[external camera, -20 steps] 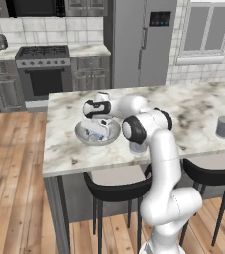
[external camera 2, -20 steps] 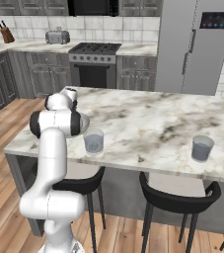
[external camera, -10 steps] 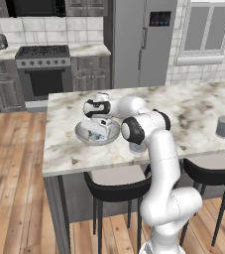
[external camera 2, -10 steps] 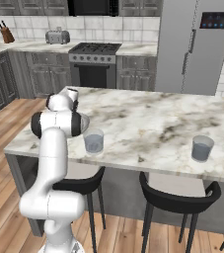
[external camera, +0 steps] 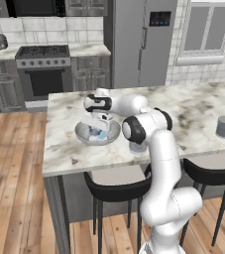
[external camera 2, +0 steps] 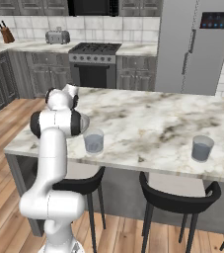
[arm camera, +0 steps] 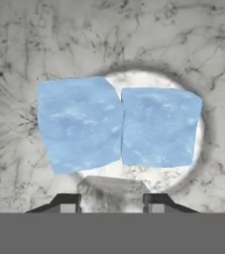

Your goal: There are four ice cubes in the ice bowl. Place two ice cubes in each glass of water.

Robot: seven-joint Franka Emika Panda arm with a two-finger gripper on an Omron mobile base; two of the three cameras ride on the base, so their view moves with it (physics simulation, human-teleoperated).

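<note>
In the left base view my gripper (external camera: 96, 127) reaches down into the ice bowl (external camera: 84, 137), a wide silver-grey bowl on the island's left part. The hand view looks straight down at two pale-blue ice cubes (arm camera: 79, 124) (arm camera: 159, 126) lying side by side on the bowl's bottom. A third pale cube (arm camera: 111, 187) sits between my fingertips (arm camera: 67, 201), and the gripper (arm camera: 111, 199) is shut on it. One glass of water (external camera 2: 93, 142) stands near the front edge beside my arm. The other glass (external camera 2: 202, 148) stands far to the right.
The marble island counter (external camera: 193, 106) has black stools (external camera: 116, 191) tucked under its front edge. A stove (external camera: 43, 72) and a fridge (external camera: 143, 44) stand along the back wall, far from the arm.
</note>
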